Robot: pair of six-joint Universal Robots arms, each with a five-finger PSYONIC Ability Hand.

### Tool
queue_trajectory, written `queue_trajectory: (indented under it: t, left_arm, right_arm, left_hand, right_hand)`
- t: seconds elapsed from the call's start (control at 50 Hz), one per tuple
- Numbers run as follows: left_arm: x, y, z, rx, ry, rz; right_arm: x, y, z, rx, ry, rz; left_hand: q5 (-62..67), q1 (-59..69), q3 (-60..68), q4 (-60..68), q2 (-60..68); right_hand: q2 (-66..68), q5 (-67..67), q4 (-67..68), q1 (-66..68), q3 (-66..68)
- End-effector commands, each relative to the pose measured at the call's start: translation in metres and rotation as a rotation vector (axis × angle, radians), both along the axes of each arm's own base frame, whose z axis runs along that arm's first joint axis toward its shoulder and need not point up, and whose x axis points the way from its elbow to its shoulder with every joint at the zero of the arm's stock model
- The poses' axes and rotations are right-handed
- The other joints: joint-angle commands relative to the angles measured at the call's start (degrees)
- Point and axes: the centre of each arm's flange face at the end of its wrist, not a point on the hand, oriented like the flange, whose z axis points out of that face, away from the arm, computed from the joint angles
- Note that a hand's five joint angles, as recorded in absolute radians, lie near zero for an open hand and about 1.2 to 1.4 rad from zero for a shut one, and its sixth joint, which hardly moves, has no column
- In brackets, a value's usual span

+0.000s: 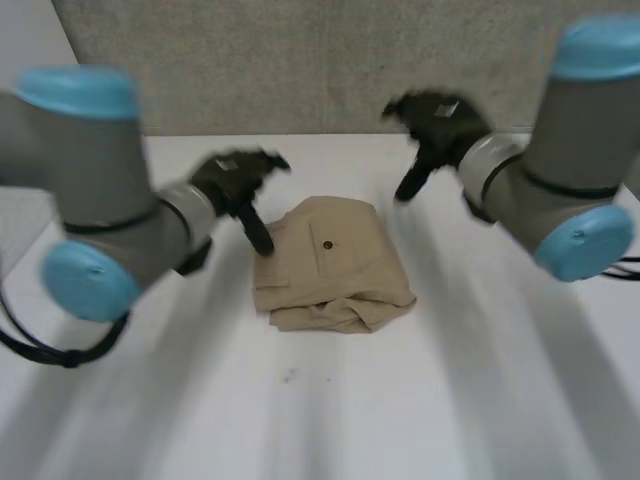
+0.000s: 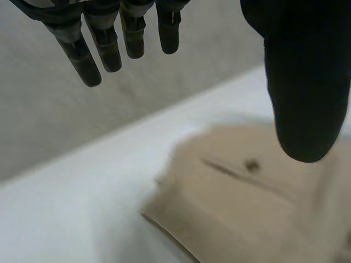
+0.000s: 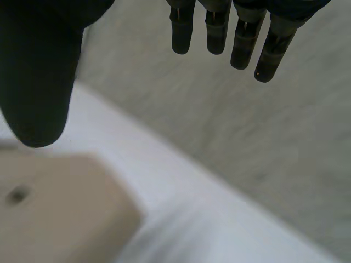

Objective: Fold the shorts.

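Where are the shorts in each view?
Head view: the shorts lie folded on the table, between the left hand and the right hand.
Left wrist view: the shorts lie beneath the left hand's thumb.
Right wrist view: one corner of the shorts lies beneath the right hand's thumb.
Shared landmark: the dark button.

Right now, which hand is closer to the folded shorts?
Left. The left hand hangs open just beside the shorts, at their edge on its side; the right hand, also open, is farther off, past their far corner.
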Motion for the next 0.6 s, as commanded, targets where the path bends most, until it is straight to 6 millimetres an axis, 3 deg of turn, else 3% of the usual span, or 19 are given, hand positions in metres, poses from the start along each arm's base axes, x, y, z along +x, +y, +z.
queue_trajectory:
  t: [0.02,0.08,0.14,0.22,0.36,0.52,0.6]
  left_arm:
    - [0.052,0.032,0.084,-0.145,0.153,0.188]
    - [0.067,0.049,0.094,-0.154,0.194,0.219]
    - [0.075,0.059,0.092,-0.150,0.186,0.228]
    - [0.079,0.066,0.090,-0.154,0.178,0.233]
    - [0.076,0.066,0.082,-0.129,0.167,0.227]
    - [0.070,0.051,0.072,-0.134,0.168,0.227]
    - [0.056,0.036,0.054,-0.152,0.178,0.199]
  right_arm:
    - [-0.052,0.035,0.056,-0.135,-0.093,-0.310]
    - [-0.062,0.054,0.052,-0.096,-0.052,-0.304]
    - [-0.070,0.070,0.050,-0.075,-0.031,-0.290]
    - [-0.080,0.074,0.047,-0.064,-0.019,-0.302]
    - [-0.088,0.068,0.043,-0.053,-0.013,-0.313]
    - [-0.087,0.068,0.043,-0.061,-0.016,-0.305]
    - [-0.083,0.069,0.040,-0.066,-0.015,-0.263]
  left_hand:
    - [-1.5,-0.3,-1.2,-0.8,-0.4]
    - [-1.4,-0.3,-1.2,-0.8,-0.4]
    - [-1.4,-0.3,-1.2,-0.8,-0.4]
    - [-2.0,-0.8,-1.7,-1.3,-0.9]
    - [-2.3,-1.1,-2.1,-1.6,-1.3]
    - [-2.5,-1.3,-2.3,-1.8,-1.4]
    - [-2.3,-1.1,-2.1,-1.6,-1.3]
  right_hand:
    - [-2.7,-3.6,-3.4,-1.3,-0.9]
    - [-2.7,-3.6,-3.4,-1.3,-0.9]
    - [-2.7,-3.6,-3.4,-1.3,-0.9]
    - [-2.7,-3.6,-3.4,-1.3,-0.9]
    - [-2.7,-3.6,-3.4,-1.3,-0.9]
    - [-2.7,-3.6,-3.4,-1.3,-0.9]
    - [-2.7,-3.6,-3.4,-1.3,-0.9]
